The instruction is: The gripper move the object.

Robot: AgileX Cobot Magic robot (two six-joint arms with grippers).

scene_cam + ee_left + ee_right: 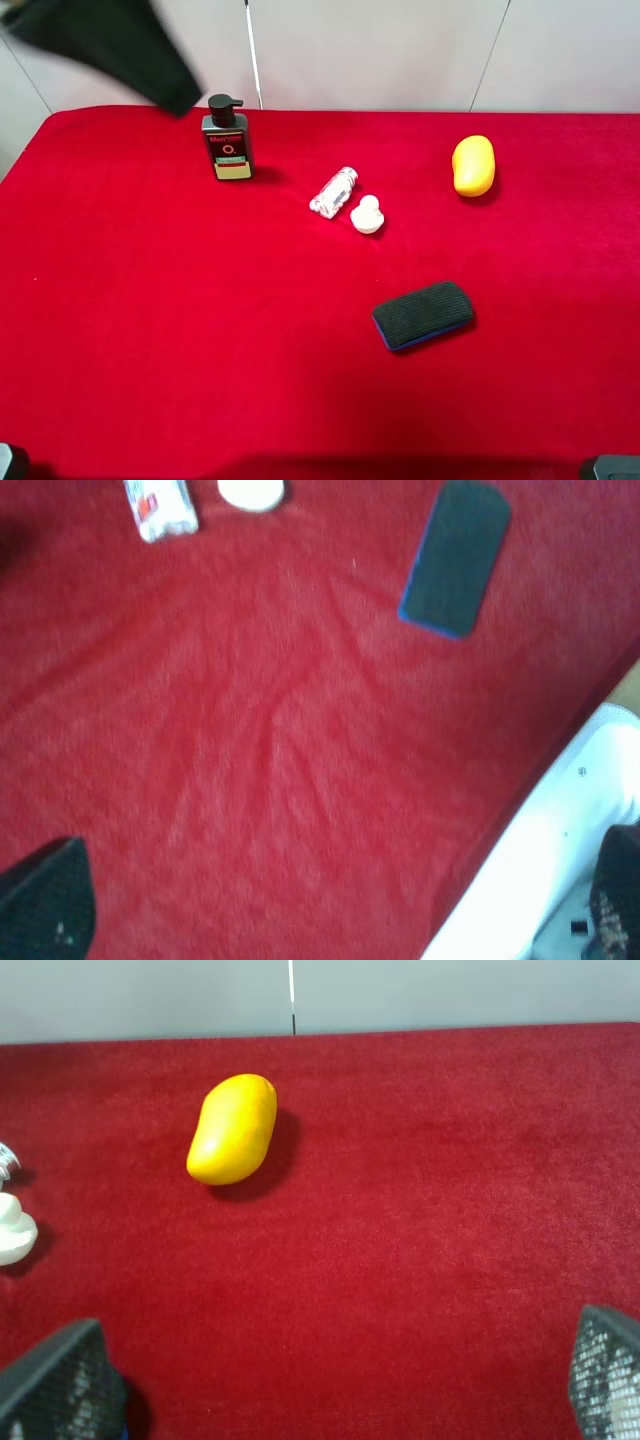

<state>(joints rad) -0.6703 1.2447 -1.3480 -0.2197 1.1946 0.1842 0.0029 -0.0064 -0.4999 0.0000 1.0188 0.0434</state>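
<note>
The object, a small clear pill bottle (334,191) with a white label, lies on its side near the middle back of the red table. It also shows in the left wrist view (160,505) and as a sliver in the right wrist view (5,1160). A white duck figure (367,214) sits just beside it. My left gripper (330,920) is open and empty, far from the bottle, high over the table's back left corner. My right gripper (335,1390) is open and empty, with its dark fingers (60,1385) spread wide. Dark bits of the arms (612,467) show at the bottom corners of the exterior view.
A black pump bottle (227,140) stands at the back left. A yellow mango (473,165) lies at the back right. A black eraser with a blue edge (424,315) lies right of centre. My left gripper, a dark blurred shape (100,45), hangs over the back left corner.
</note>
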